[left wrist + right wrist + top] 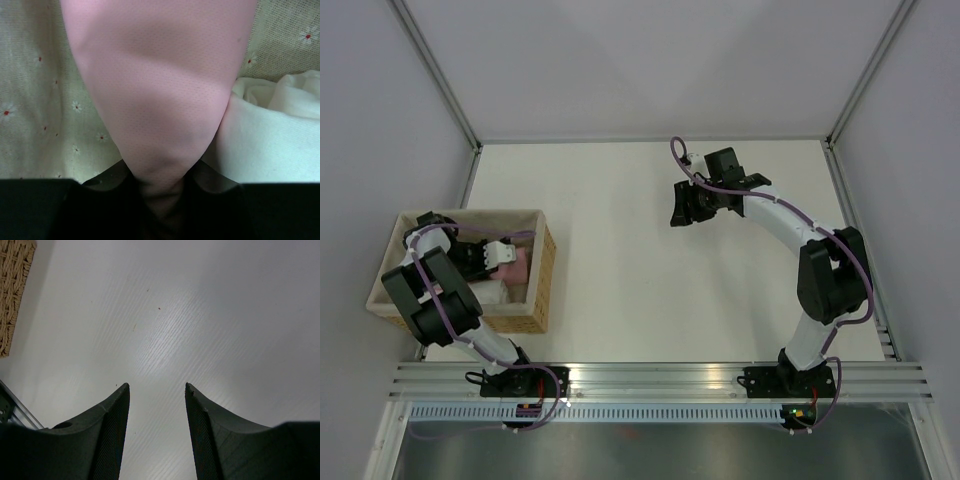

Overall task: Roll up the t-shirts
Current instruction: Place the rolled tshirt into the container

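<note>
Left hand (pixel 160 185): closed on a pinch of the pink t-shirt (pixel 160 85), down inside the basket (pixel 546 272), apparently to lay it there. Cloth: light pink, fine-knit, pulled into a taut cone widening away from the fingers; white cloth (pixel 272 140) touches it at the hand's right. Right hand (pixel 156 390): open, empty, above bare counter (pixel 225 315), likely idle.

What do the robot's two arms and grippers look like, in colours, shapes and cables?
Both arms have white links and bulky black joints, with a purple cable running along each: left arm, right arm. The right gripper has two dark, tapering fingers with finely textured inner faces.
</note>
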